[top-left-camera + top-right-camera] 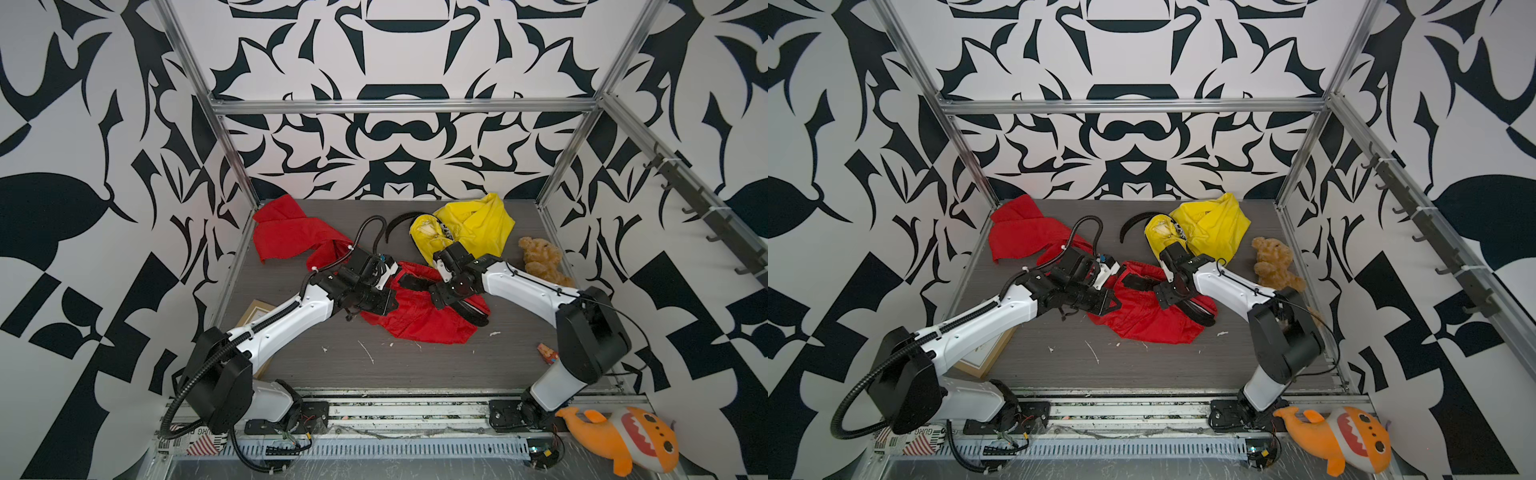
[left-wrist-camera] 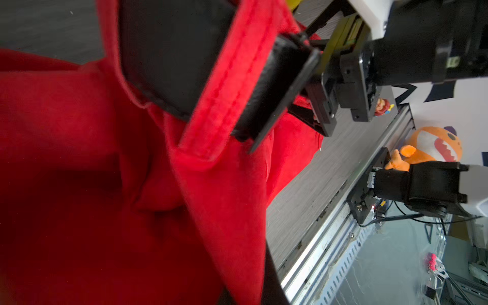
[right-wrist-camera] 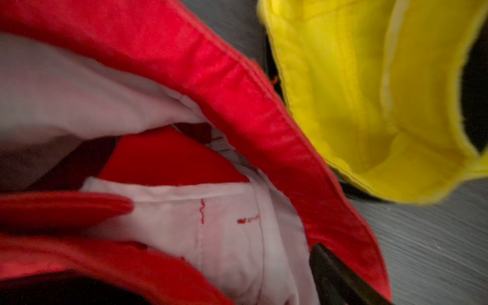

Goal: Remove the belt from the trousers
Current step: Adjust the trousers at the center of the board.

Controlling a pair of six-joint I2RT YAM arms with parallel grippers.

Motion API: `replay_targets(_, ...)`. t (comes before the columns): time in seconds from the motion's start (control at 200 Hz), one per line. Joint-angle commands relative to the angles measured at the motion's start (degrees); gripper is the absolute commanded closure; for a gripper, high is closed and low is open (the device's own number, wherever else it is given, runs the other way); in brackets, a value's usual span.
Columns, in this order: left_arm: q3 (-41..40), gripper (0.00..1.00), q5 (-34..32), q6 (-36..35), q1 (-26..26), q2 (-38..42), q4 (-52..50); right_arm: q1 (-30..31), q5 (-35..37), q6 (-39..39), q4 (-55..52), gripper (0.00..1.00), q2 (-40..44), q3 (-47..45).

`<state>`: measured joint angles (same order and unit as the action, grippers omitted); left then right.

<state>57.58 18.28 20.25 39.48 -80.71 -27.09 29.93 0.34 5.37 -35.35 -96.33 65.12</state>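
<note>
The black belt (image 1: 413, 283) is lying threaded through the red trousers (image 1: 415, 322) at the middle of the worktop (image 1: 415, 368) — full extraction is remaining. The left claw (image 1: 388, 272) is clamping the waistband cloth; the right claw (image 1: 434, 293) is standing wide at the belt, gripping nothing.

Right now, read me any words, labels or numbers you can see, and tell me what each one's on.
"GURG": cut-off black letters on the red-striped printed paper.
Small red stitched mark on the white lining of the red trousers: too blurred to read.
Nothing else is legible.
</note>
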Motion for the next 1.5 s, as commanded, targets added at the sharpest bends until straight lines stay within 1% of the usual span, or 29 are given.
replay_targets(0.0, 2.65, 1.0, -2.56, 0.89, -0.97, -3.99, 0.94, -0.38, -2.03, -6.22, -4.62, 0.01, 3.19, 3.16)
replay_targets(0.105, 5.28, 1.0, -1.55, 0.45, -2.28, -7.77, 1.52, -0.11, -5.16, -7.42, -7.99, 0.01, 11.16, 1.69)
replay_targets(0.175, 6.24, 1.0, -0.81, -0.09, -2.78, -9.0, 2.25, 0.85, -5.4, -7.46, -10.22, 0.01, 16.13, 1.48)
replay_targets(0.245, 7.46, 1.0, -0.21, -1.05, -3.12, -9.84, 1.76, 3.16, -3.68, -7.19, -11.5, 0.01, 19.64, 2.23)
replay_targets(0.3, 8.13, 1.0, 0.42, -1.64, -3.34, -10.34, 1.17, 5.97, -0.87, -6.24, -10.99, 0.01, 21.09, 3.17)
replay_targets(0.395, 8.25, 1.0, 1.44, -1.92, -3.35, -10.18, 0.57, 12.3, 5.05, -5.96, -6.9, 0.02, 21.08, 4.47)
replay_targets(0.505, 7.42, 1.0, 1.88, -2.06, -3.42, -8.82, 0.46, 19.33, 9.59, -7.93, 0.71, 0.09, 17.88, 4.11)
replay_targets(0.53, 7.22, 1.0, 1.97, -2.13, -3.44, -8.43, 0.33, 20.4, 10.13, -8.6, 2.09, 0.1, 16.93, 3.93)
replay_targets(0.55, 7.07, 1.0, 1.93, -2.11, -3.51, -8.16, 0.34, 21.07, 12.76, -8.92, 3.22, 0.11, 16.12, 3.81)
replay_targets(0.58, 6.91, 1.0, 1.98, -2.18, -3.65, -7.77, 0.27, 21.81, 13.6, -9.68, 4.74, 0.13, 14.88, 3.57)
replay_targets(0.64, 6.68, 1.0, 2.26, -2.28, -3.95, -7.33, 0.1, 21.84, 13.79, -10.93, 7.32, 0.18, 12.6, 3.22)
replay_targets(0.72, 6.68, 1.0, 2.87, -2.47, -4.16, -7.05, -0.36, 21.88, 14.15, -12.49, 10.36, 0.21, 10.17, 2.64)
replay_targets(0.77, 6.75, 1.0, 3.24, -2.66, -4.41, -6.89, -0.52, 22.11, 15.83, -13.27, 13.22, 0.25, 9.38, 1.23)
replay_targets(0.875, 6.71, 1.0, 3.93, -2.86, -4.82, -6.32, -0.93, 22.41, 20.71, -16.24, 20.28, 0.26, 8.46, -3.09)
replay_targets(0.935, 6.67, 1.0, 4.76, -2.83, -4.96, -5.98, -1.01, 22.48, 23.14, -18.26, 24.84, 0.31, 8.36, -5.75)
replay_targets(1.015, 6.73, 1.0, 6.06, -2.49, -4.97, -5.77, -1.09, 22.45, 24.78, -21.34, 30.17, 0.34, 7.77, -8.08)
replay_targets(1.055, 6.77, 1.0, 6.53, -2.39, -5.03, -5.55, -1.07, 22.47, 24.87, -22.67, 31.55, 0.34, 7.48, -8.66)
replay_targets(1.095, 6.85, 1.0, 6.59, -2.44, -5.08, -5.22, -1.33, 22.46, 24.76, -23.44, 32.6, 0.31, 7.8, -9.42)
replay_targets(1.185, 6.48, 1.0, 6.39, -2.76, -5.67, -4.56, -1.82, 22.44, 23.87, -23.7, 37.27, 0.25, 11.78, -13.55)
replay_targets(1.26, 4.63, 1.0, 7.93, -2.3, -6.86, -3.61, -0.48, 22.52, 22.7, -23.22, 39.58, 0.22, 14.74, -16.03)
replay_targets(1.385, 3.86, 1.0, 11.71, -2.06, -7.51, -2.81, 0.67, 22.56, 22.75, -24.41, 40.25, 0.23, 13.95, -16.91)
replay_targets(1.495, 4.8, 1.0, 14.49, -2.11, -7.47, -2.46, -0.45, 23.21, 24.02, -27.51, 42.81, 0.24, 12.27, -15.95)
